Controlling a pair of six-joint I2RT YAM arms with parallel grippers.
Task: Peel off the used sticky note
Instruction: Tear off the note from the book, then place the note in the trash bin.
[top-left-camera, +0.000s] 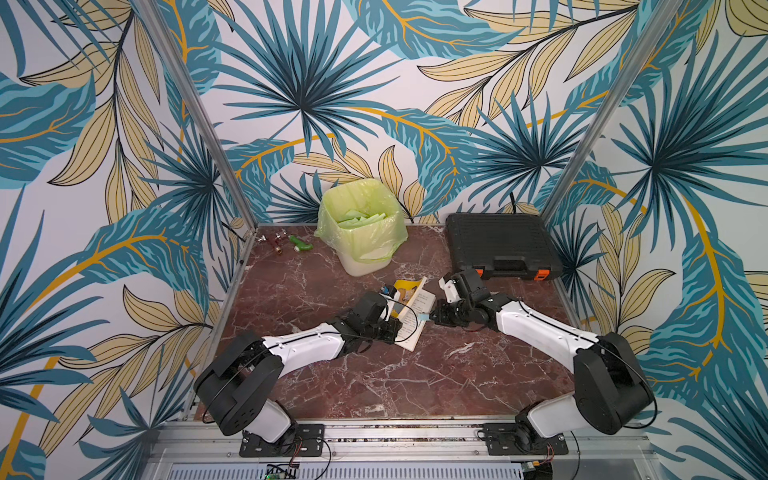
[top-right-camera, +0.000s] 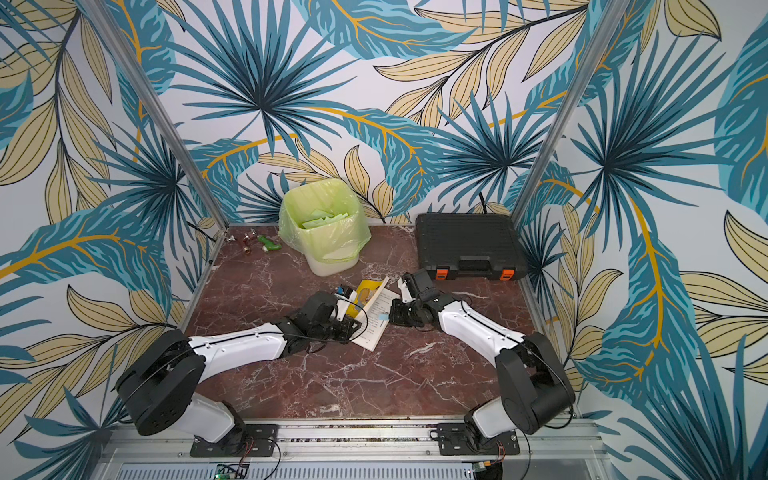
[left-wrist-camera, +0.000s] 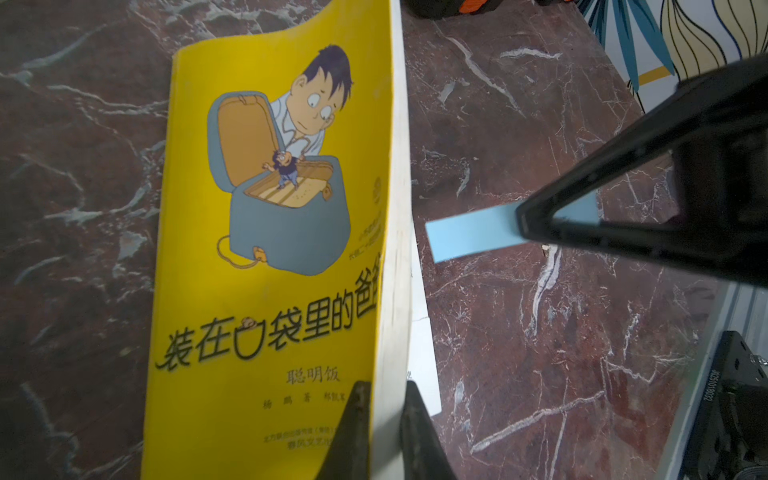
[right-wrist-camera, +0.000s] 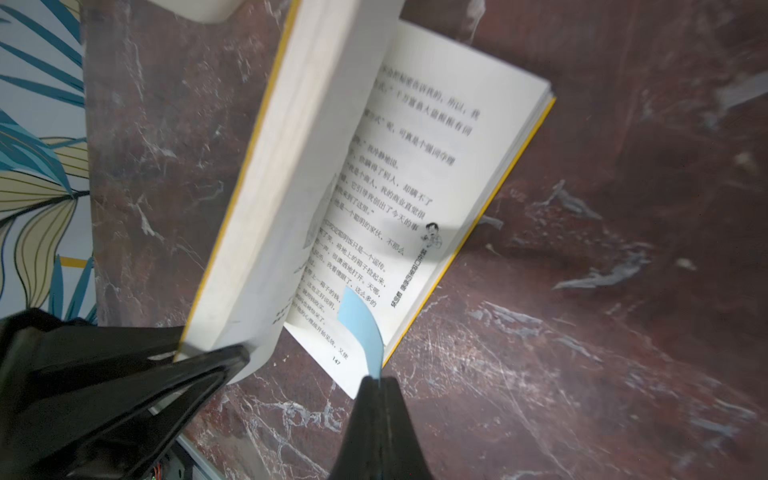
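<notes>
Two arms (top-left-camera: 307, 345) (top-left-camera: 536, 328), one book (top-left-camera: 424, 301) — right fingers (right-wrist-camera: 365, 424) pinch one sticky note (right-wrist-camera: 363, 328).

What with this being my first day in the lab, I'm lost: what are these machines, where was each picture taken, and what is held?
Two robot arms work at a marble table. Both top views look down on everything from one camera head; the other two pictures come from cameras on the arms' wrists. On the table are an open book, a lined bin, a black case and small fittings. The left gripper is shut on the book's yellow cover and front pages, holding them up. The right gripper is shut on a blue sticky note reaching over the open page.
</notes>
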